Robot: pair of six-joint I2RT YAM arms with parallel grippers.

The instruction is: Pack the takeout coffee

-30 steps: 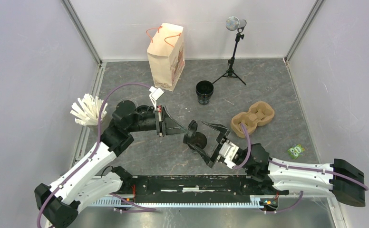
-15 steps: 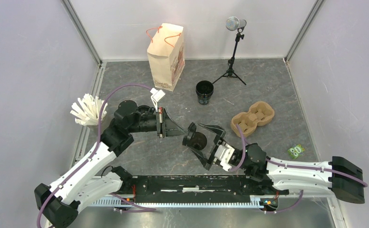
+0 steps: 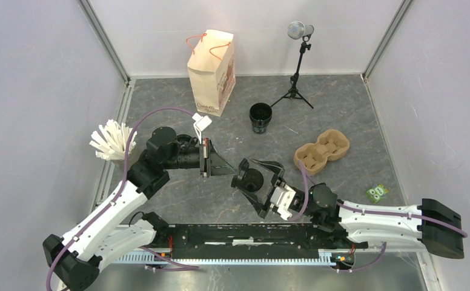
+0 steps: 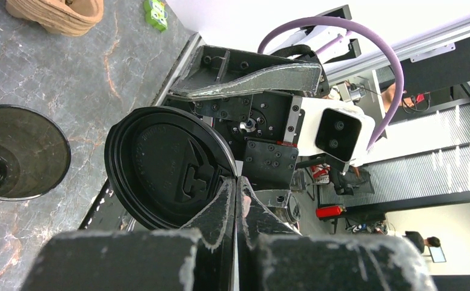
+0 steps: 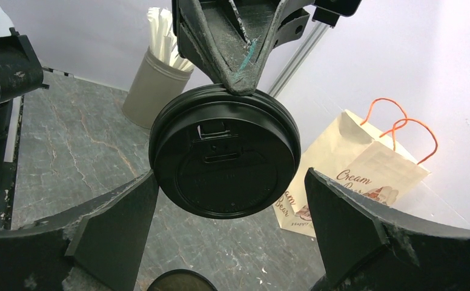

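Left gripper point(image 4: 235, 182): jaws pinched shut on rim of black lid point(image 5: 223, 159), lid held on edge above table, near centre. Right gripper point(image 5: 229, 206): jaws spread wide, one finger on each side of lid, gripping nothing; contact with lid unclear. Open cup point(image 4: 14, 151) stands on table just below lid. Second lidless cup point(image 3: 260, 117) farther back, centre. Pulp carrier point(image 3: 321, 151) to right. Paper bag point(image 3: 212, 73) upright at far side, left of centre.

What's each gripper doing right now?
Left gripper: shut on the rim of the lid.
Right gripper: open, fingers either side of the lid.
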